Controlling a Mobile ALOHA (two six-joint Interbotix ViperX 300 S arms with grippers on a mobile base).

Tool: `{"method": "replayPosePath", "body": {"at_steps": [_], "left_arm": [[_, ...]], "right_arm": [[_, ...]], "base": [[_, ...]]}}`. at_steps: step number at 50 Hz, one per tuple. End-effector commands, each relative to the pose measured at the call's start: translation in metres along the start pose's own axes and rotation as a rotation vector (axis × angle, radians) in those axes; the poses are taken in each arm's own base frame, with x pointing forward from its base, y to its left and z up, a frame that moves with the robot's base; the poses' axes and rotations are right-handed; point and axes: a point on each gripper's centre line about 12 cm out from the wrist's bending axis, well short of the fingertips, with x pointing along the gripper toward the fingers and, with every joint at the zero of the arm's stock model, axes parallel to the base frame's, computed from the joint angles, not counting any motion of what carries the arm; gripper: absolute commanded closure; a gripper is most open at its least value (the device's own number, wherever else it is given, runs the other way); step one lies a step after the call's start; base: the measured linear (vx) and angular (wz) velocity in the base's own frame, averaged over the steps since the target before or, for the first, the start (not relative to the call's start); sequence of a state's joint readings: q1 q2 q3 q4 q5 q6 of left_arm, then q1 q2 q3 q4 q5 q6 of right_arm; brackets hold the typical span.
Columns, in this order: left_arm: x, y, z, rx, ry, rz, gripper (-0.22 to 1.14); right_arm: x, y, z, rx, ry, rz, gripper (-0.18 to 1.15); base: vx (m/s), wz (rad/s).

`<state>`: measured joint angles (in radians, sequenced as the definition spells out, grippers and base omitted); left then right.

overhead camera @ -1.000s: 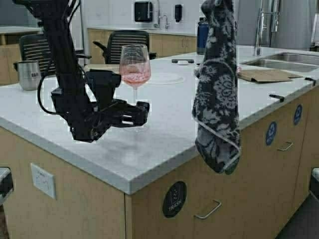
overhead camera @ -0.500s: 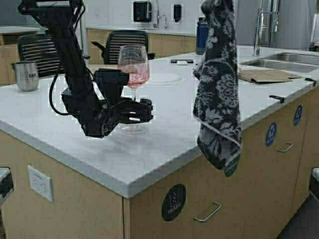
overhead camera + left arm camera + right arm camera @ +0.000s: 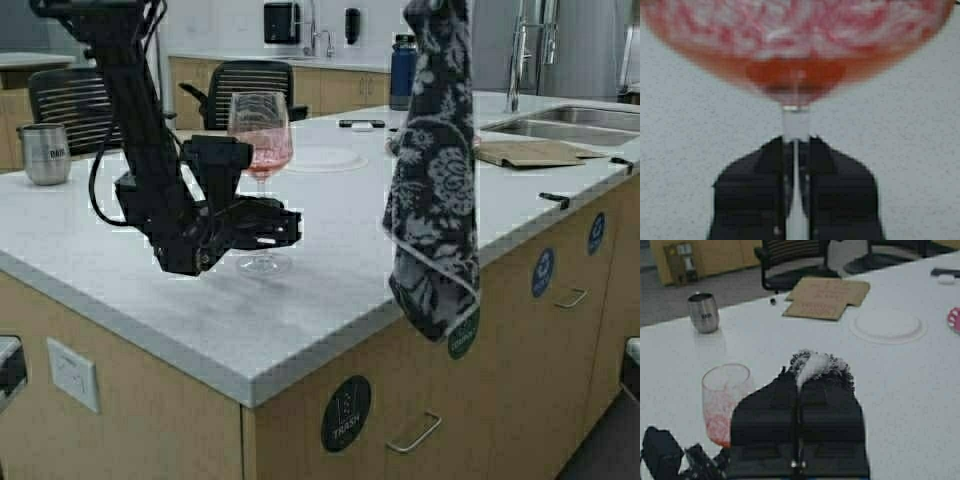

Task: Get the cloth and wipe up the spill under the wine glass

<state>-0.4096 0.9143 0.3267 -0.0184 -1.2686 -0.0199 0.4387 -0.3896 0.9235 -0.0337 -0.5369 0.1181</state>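
In the high view the left end effector (image 3: 285, 226) sits low over the desk (image 3: 330, 270), clamped on the stem of the wine glass (image 3: 260, 150), which stands upright with its long axis vertical and its foot on or barely above the surface; I cannot tell which. The cloth (image 3: 435, 190) hangs lengthwise from the right end effector, raised out of view above, well to the right of the glass, so the right arm is the 1 placed to wipe beneath it. In the left wrist view the 2 fingers (image 3: 752, 200) press the clear stem from both sides under the pink-stained bowl. In the right wrist view the right end effector (image 3: 799, 390) is pinched together on a tuft of dark grey-and-white patterned cloth, with the glass lower down beside it.
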Motion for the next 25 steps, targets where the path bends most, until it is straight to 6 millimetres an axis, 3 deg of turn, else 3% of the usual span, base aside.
{"method": "replayPosePath", "body": {"at_steps": [1,12,25], "left_arm": [[-0.003,-0.008,0.048,-0.038,-0.065,-0.024,0.57],[-0.03,-0.019,0.091,-0.065,-0.076,-0.05,0.57],[-0.072,-0.025,0.143,-0.068,-0.097,-0.069,0.57]], "right_arm": [[0.023,-0.007,0.034,0.047,-0.123,-0.034,0.9],[0.079,-0.027,0.048,0.045,-0.153,-0.081,0.9],[0.149,-0.042,0.016,0.025,-0.104,-0.09,0.9]], "base": [[0.02,0.0],[0.01,0.0],[0.0,0.0]]}}
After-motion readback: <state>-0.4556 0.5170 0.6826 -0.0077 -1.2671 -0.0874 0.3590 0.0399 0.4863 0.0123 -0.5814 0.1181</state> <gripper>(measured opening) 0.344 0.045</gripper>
